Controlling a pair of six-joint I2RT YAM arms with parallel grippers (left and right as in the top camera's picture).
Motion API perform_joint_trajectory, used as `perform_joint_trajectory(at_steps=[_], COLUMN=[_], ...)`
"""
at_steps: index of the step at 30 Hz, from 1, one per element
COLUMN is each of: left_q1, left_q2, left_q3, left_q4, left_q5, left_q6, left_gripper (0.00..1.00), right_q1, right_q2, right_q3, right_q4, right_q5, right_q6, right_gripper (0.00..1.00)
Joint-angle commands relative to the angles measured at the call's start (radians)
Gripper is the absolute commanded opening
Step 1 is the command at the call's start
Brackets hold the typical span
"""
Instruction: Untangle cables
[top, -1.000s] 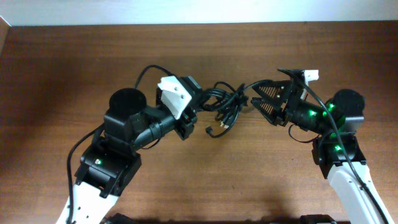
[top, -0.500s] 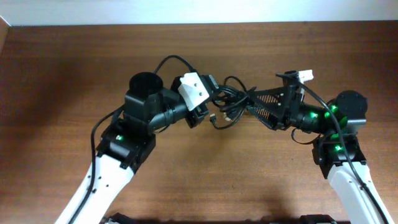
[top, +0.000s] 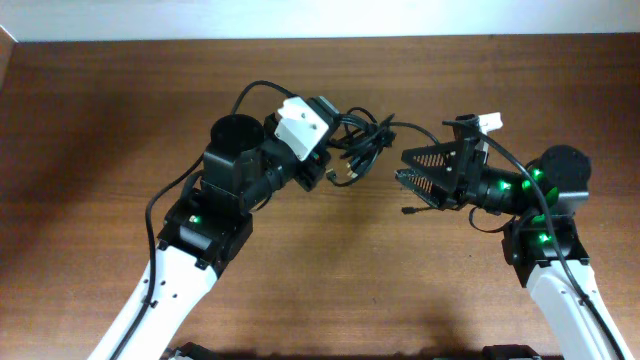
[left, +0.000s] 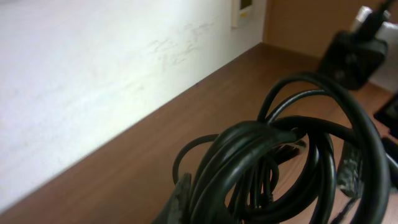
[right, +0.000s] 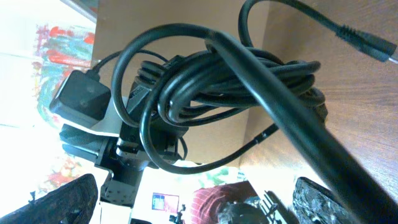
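My left gripper (top: 335, 168) pinches the tangled cables (top: 362, 148), fingertips buried under loops. My right gripper (top: 410, 172) gapes wide, a blurred strand crossing between its fingers (right: 62, 199).

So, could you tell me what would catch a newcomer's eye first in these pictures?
The knotted bundle of black cables near the middle of the wooden table, clamped in the left gripper. Just to its right the right gripper gapes wide open, facing the bundle, with one loose strand trailing past it. In the right wrist view the coiled loops fill the frame.
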Motion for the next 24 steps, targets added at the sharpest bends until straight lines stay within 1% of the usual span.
perform_joint_trajectory(at_steps=[1,2,3,4,7,8,9,14,20,24], left_q1=[-0.018,-0.029,-0.043,-0.059,-0.095,-0.109,-0.117,-0.151,-0.155,-0.155], left_q2=[-0.004,-0.004,-0.004,-0.004,0.008,0.023,0.032,0.064,0.065,0.065], left_q3=[0.012,0.012,0.012,0.012,0.012,0.012,0.012,0.012,0.012,0.012], left_q4=[0.001,-0.003,-0.006,-0.009,-0.008,-0.009,-0.008,0.0,0.027,0.032], left_q5=[-0.034,-0.032,-0.033,-0.033,-0.036,-0.036,-0.036,-0.036,-0.034,0.003], left_q6=[-0.166,-0.167,-0.167,-0.167,-0.167,-0.167,-0.167,-0.167,-0.167,-0.167], left_gripper=[0.0,0.0,0.0,0.0,0.0,0.0,0.0,0.0,0.0,0.0], right_q1=[-0.001,-0.001,-0.001,-0.001,-0.001,-0.001,-0.001,-0.001,-0.001,-0.001], right_q2=[-0.01,-0.01,-0.01,-0.01,-0.01,-0.01,-0.01,-0.01,-0.01,-0.01], right_q3=[0.004,0.004,0.004,0.004,0.004,0.004,0.004,0.004,0.004,0.004], right_q4=[0.007,0.007,0.007,0.007,0.007,0.007,0.007,0.007,0.007,0.007], right_q5=[0.044,0.055,0.068,0.074,0.084,0.084,0.084,0.084,0.085,0.088], right_q6=[0.005,0.005,0.011,0.023,0.031,0.031,0.031,0.03,0.025,0.014], right_gripper=[0.89,0.8,0.65,0.58,0.56,0.5,0.47,0.46,0.46,0.46])
